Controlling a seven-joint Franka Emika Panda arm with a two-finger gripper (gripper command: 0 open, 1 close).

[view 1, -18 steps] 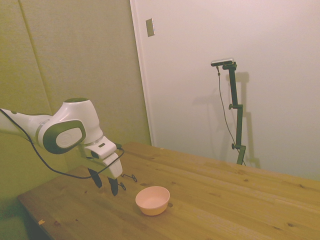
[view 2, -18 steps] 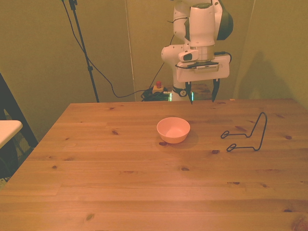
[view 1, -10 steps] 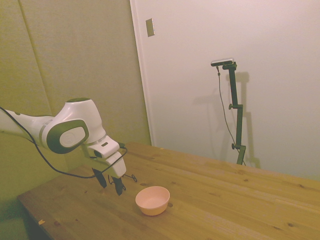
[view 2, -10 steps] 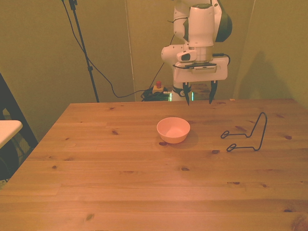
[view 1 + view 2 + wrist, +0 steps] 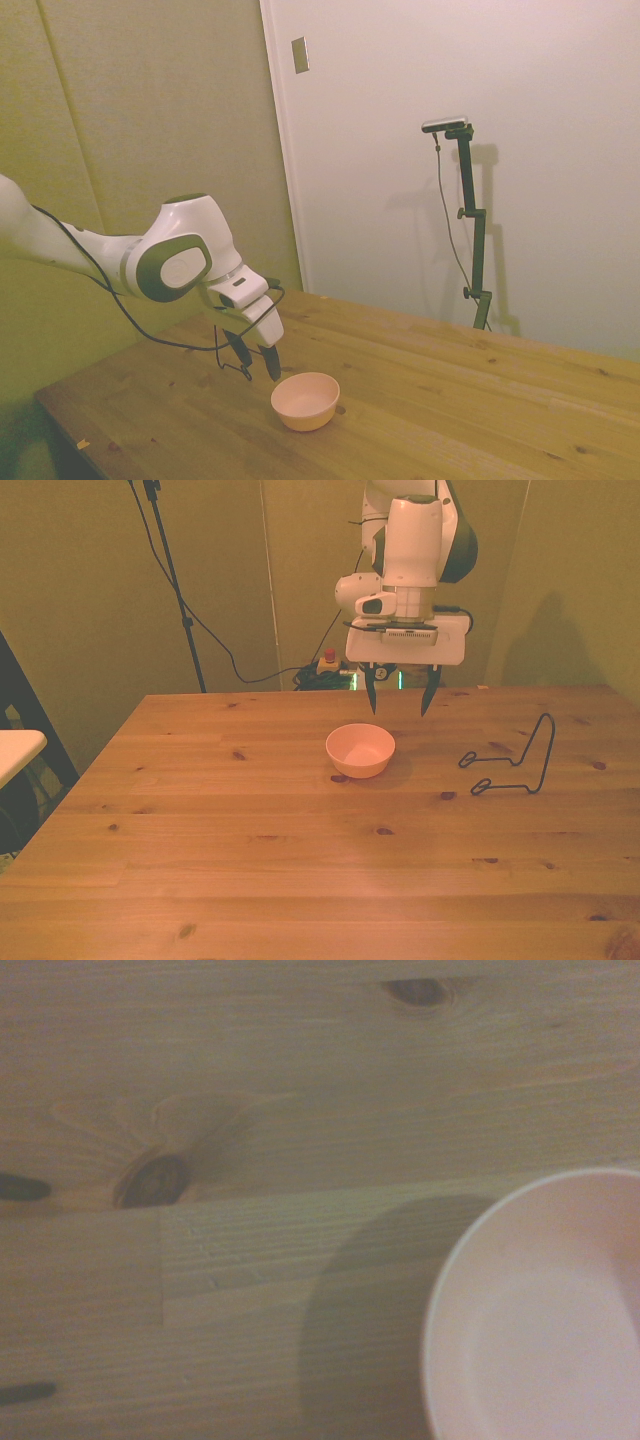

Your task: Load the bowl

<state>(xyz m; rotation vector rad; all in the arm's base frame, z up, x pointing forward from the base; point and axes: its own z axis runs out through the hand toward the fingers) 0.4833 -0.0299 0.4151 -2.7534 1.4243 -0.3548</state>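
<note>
The small pale pink bowl [image 5: 360, 749] sits upright and empty near the middle of the wooden table [image 5: 250, 880]; it also shows in the side view [image 5: 305, 400] and fills one corner of the wrist view [image 5: 540, 1310]. My gripper [image 5: 398, 711] hangs open above the table, just behind the bowl's far rim and a little toward the front view's right. Nothing is between its dark fingers [image 5: 272, 364]. In the side view the gripper [image 5: 256, 366] is close beside the bowl, apart from it.
A thin black wire rack [image 5: 515, 760] stands on the table at the front view's right, about a bowl's width from the bowl. A dark knot [image 5: 152, 1180] marks the wood beside the bowl in the wrist view.
The arm has carried the open gripper forward, from behind the table's far edge to just beside the bowl. The bowl and rack have not moved.
</note>
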